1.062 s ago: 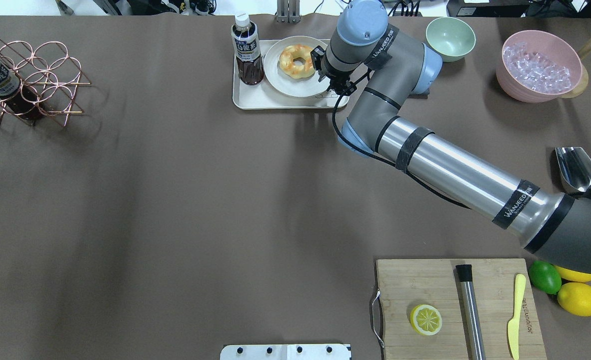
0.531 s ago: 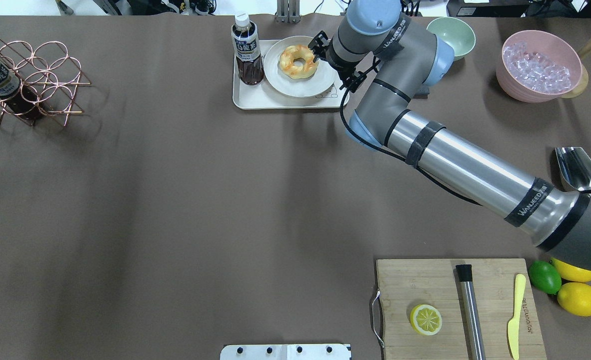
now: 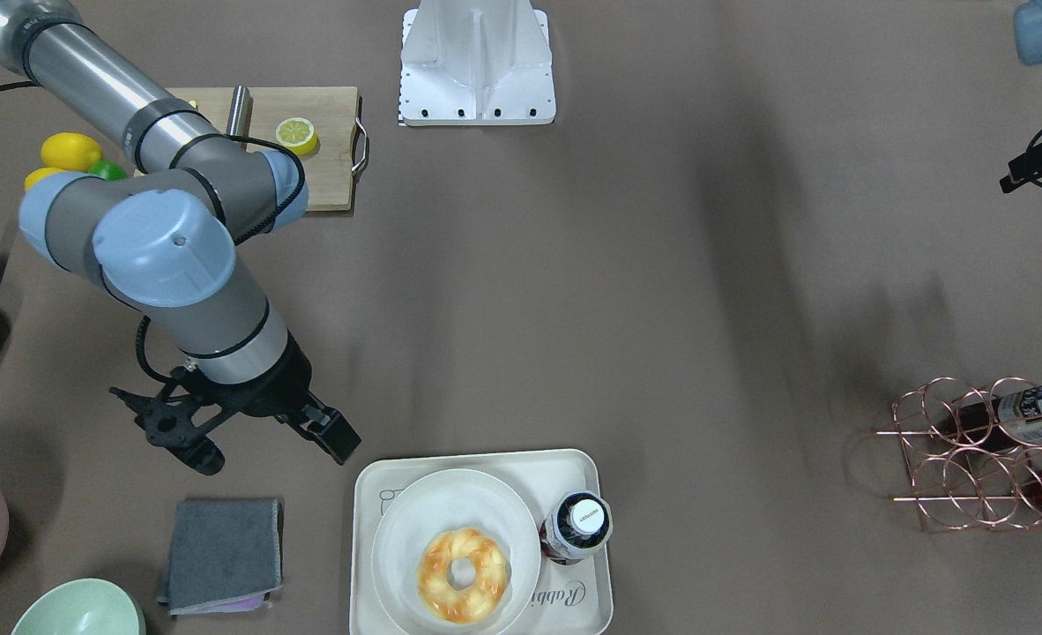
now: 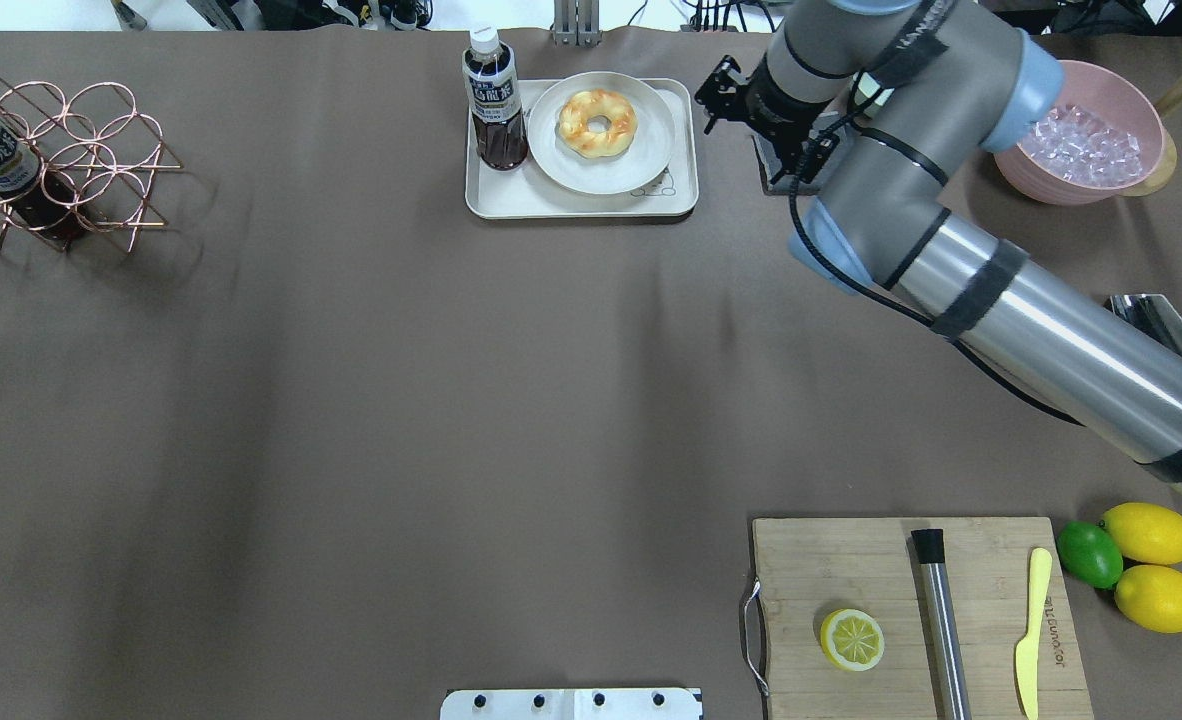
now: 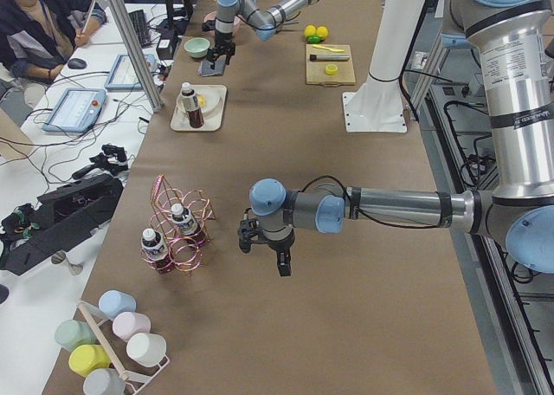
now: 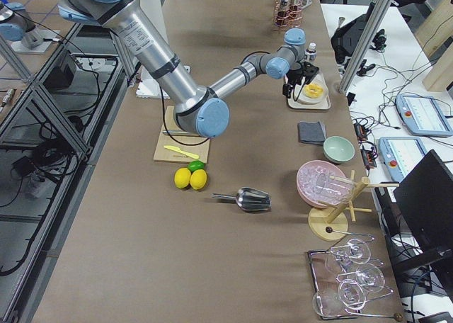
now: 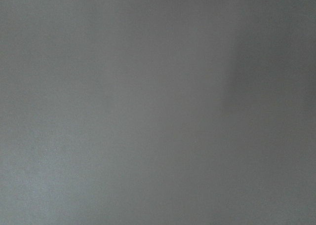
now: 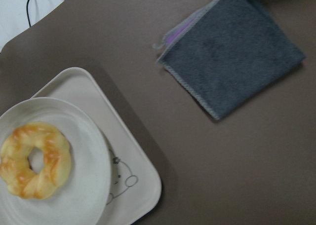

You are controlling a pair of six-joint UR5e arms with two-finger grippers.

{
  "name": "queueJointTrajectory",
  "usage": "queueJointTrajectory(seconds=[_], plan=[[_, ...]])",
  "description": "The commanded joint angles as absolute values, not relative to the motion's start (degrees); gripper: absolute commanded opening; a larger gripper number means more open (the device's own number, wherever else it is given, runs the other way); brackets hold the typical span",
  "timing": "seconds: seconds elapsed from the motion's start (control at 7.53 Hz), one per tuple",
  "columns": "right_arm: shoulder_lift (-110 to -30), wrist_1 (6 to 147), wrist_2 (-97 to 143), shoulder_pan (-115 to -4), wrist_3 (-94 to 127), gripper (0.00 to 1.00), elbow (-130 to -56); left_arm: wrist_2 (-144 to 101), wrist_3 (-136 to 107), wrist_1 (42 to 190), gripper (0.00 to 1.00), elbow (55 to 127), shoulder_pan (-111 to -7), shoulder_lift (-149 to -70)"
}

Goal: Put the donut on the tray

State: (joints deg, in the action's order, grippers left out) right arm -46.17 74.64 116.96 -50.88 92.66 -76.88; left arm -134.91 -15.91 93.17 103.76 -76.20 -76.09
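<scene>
Right arm [image 4: 1011, 310] reaches diagonally from the near right corner to the far side, with the forearm stretched out and the wrist folded back. Right gripper [image 3: 270, 445] hangs over bare table just off the short edge of the cream rectangular tray with raised rim [image 4: 551, 205], between it and a folded grey cloth [image 3: 221, 556]. Its jaws are spread wide with nothing in them. Left arm [image 5: 398, 209] is stretched low over the table near the copper wire bottle rack [image 5: 177, 230], left gripper [image 5: 275, 258] pointing down. Can't tell its jaw spread: only the side view shows it whole, the front view clips it at the frame edge, and its wrist camera gives flat grey blur. Golden-yellow ring donut with orange-brown glaze patches [image 4: 575, 130] lies flat, hole up, on a round off-white plate [image 4: 651, 150]. The plate sits on the tray beside an upright dark-tea bottle with white cap [image 4: 494, 100]. Donut is roughly round with no clear long axis; the tray's long side runs along the far table edge. Plate covers part of the bear drawing. In the overhead view the arm hides most of the cloth. Right wrist view shows no fingers and cuts off the tray.
</scene>
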Motion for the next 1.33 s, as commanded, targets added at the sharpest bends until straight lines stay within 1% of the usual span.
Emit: queueJointTrajectory(seconds=[0.0,0.27,0.4,0.66,0.8,0.93,1.2], plan=[[-59.01,78.57,121.79,-55.7,84.42,1.0,-91.27,-134.91,-15.91,93.16,0.98,103.71,-76.11,-76.11],[-71.22,78.57,127.51,-63.07,71.01,1.0,-98.41,-134.91,-15.91,93.16,0.98,103.8,-76.11,-76.11],[-77.11,78.57,130.14,-67.98,61.1,1.0,-99.66,-134.91,-16.17,93.16,0.98,103.8,-76.03,-76.11],[-85.74,78.66,132.8,-76.51,42.02,1.0,-99.15,-134.91,-17.84,93.43,0.98,103.89,-75.76,-76.2],[-89.09,79.53,132.8,-79.95,32.61,1.0,-98.62,-134.91,-17.93,93.34,0.98,104.06,-75.76,-76.2],[-90.51,83.8,132.45,-83.81,21.82,1.0,-98.0,-134.91,-17.93,93.34,0.98,104.06,-75.76,-76.2],[-91.05,91.99,130.44,-89.27,3.15,1.0,-96.42,-134.91,-17.93,93.34,0.98,104.06,-75.76,-76.2]])
